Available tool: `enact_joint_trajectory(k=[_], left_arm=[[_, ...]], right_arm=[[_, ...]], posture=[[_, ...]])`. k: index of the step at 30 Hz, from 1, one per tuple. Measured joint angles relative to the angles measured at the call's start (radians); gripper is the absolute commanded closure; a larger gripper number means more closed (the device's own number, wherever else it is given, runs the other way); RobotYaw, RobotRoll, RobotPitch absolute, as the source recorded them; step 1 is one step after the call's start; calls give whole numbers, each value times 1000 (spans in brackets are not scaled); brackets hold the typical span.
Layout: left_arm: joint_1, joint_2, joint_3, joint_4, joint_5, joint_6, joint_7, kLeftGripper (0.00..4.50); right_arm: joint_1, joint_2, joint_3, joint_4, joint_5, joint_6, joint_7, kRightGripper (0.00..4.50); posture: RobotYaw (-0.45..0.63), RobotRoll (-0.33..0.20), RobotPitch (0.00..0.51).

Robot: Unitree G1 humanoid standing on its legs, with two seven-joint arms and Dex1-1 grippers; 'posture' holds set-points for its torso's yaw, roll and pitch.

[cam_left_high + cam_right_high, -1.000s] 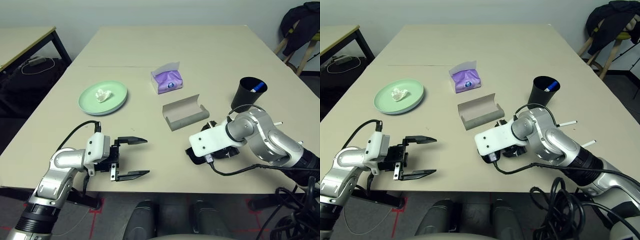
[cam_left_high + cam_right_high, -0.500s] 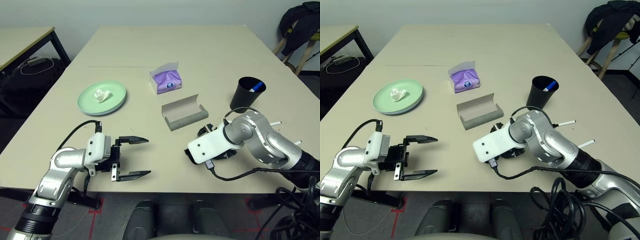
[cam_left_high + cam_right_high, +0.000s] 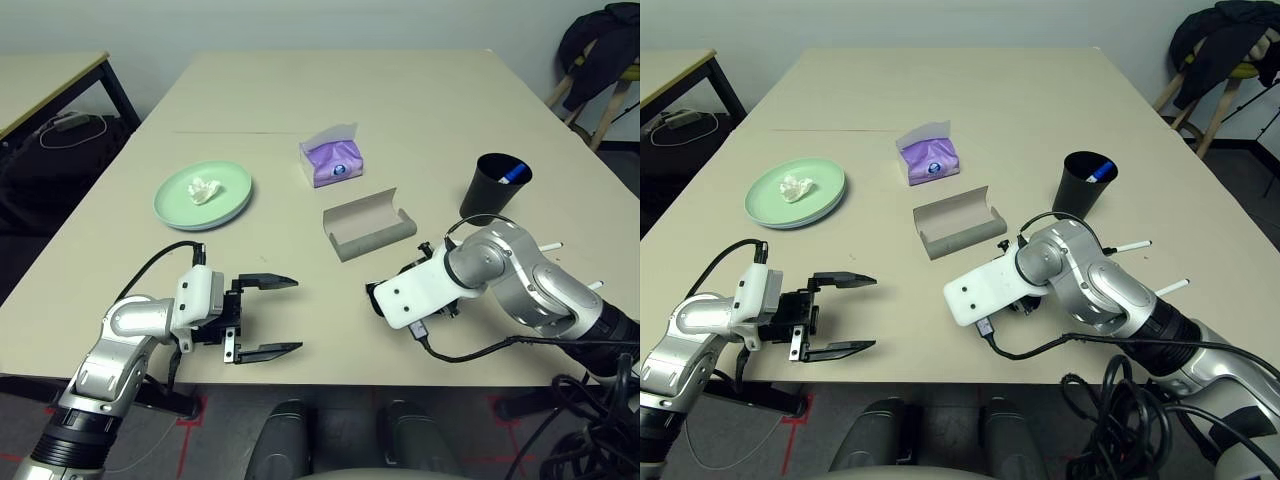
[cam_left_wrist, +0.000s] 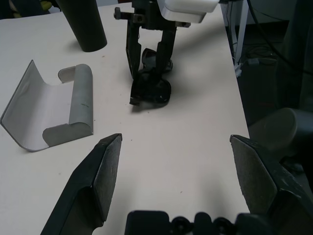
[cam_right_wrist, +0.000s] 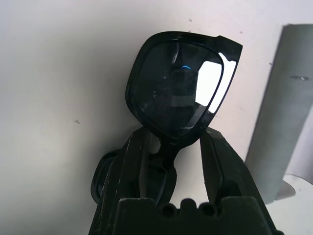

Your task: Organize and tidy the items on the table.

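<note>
Counting one mint plate (image 3: pixel 203 196) with one crumpled tissue (image 3: pixel 206 189), one purple tissue pack (image 3: pixel 333 160), one open grey case (image 3: pixel 369 225), one black cup (image 3: pixel 497 186) with probably a marker, right gripper (image 5: pixel 172 139) pinching one pair of sunglasses (image 5: pixel 181 95) near the case, left gripper (image 3: pixel 275 316) spread wide, holding nothing

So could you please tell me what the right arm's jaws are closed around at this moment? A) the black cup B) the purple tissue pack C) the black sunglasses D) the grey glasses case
C: the right gripper has its jaws pinching the black sunglasses at the frame, beside the open grey glasses case.
</note>
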Motion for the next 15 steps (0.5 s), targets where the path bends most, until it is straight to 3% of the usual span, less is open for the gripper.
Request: enact_joint_trajectory(k=[8,15], left_arm=[[-1,0,-6,0,0,0,0,0],[-4,1,-7,0,0,0,0,0]], right_arm=[[-72,-14,-66,-34,68,-5,45,2764],[-198,-31,-133,18,138,-80,46,2764]], posture=[[47,0,71],[45,0,70]])
